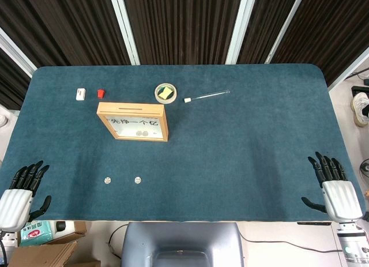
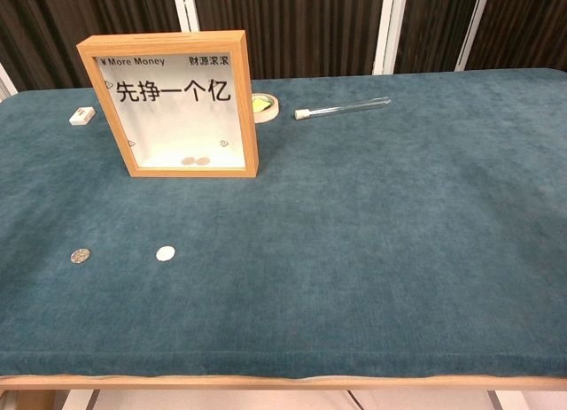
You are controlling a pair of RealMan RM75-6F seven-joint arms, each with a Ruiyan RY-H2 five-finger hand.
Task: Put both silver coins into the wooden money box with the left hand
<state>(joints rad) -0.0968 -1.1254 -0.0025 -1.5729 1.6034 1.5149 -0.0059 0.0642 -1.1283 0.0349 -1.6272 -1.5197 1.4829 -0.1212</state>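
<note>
Nothing is held yet; the left hand [image 1: 22, 189] is parked at the bench [image 1: 242, 163] edge with fingers apart and empty, and the right hand [image 1: 331, 189] is likewise spread and empty at the far side. Both silver coins lie flat on the bench in front of the wooden money box [image 2: 173, 104], well apart from it: the left coin [image 2: 81, 255] and the right coin [image 2: 166, 253], near each other but not touching. The box is seen standing upright, with two coins already visible at its bottom behind the window. The slot is judged to be on the top edge, seen as a dark line in the head view.

Step in hand is judged to be the reach to the first coin. The left coin is best taken first, being nearer the left hand. A flat coin on cloth is hard to lift, so a fingertip pinch at its rim is advised, then edge-on alignment over the slot.

Behind the box are a white block [image 2: 82, 117], a red cap [image 1: 100, 93], a tape roll [image 1: 166, 93] and a test tube [image 2: 341, 108]; none is judged to block the path
</note>
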